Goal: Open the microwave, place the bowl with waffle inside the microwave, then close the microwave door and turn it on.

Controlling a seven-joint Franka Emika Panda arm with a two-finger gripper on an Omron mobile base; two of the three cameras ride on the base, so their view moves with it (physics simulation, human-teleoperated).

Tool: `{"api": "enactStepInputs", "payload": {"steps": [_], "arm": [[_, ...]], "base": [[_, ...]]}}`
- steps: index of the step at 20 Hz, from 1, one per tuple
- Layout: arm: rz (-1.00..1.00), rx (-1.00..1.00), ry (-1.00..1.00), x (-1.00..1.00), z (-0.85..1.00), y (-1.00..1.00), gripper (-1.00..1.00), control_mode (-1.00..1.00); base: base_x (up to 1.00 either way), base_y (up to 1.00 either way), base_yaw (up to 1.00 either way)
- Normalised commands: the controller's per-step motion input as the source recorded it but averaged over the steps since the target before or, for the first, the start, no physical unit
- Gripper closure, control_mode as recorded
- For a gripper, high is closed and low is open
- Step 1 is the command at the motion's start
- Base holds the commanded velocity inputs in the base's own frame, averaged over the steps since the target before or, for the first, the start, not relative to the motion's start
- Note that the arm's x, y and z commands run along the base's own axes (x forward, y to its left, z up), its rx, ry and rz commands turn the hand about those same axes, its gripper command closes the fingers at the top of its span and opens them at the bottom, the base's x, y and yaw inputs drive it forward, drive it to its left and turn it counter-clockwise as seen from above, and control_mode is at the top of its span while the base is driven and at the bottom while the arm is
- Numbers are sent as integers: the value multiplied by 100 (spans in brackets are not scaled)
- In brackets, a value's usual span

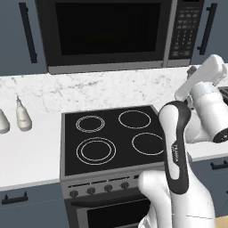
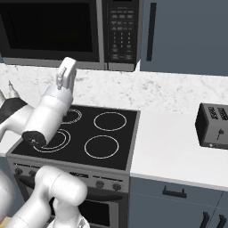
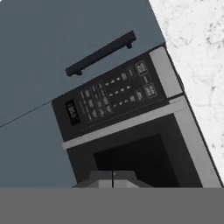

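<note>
The surface is white and runs along a white marbled backsplash. A black four-ring stove is set into it, with a row of knobs on its front and an oven door below. Blue-grey wall cabinets with dark bar handles hang above. Blue-grey drawers sit beneath. A dark toaster stands on the right of the surface. Two pale bottles stand on the left.
</note>
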Motion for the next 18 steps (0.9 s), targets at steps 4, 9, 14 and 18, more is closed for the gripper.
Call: {"api": "enactStepInputs", "payload": {"steps": [4, 9, 14, 18], "arm": [[6, -7, 29, -30, -22, -24, 100, -100], [5, -7, 40, -10, 3, -30, 100, -100], [4, -3, 33, 0, 4, -34, 100, -100], [5, -3, 23, 2, 0, -31, 100, -100]], "base": [[0, 0, 0], [0, 0, 0], [0, 0, 0], [0, 0, 0]]}}
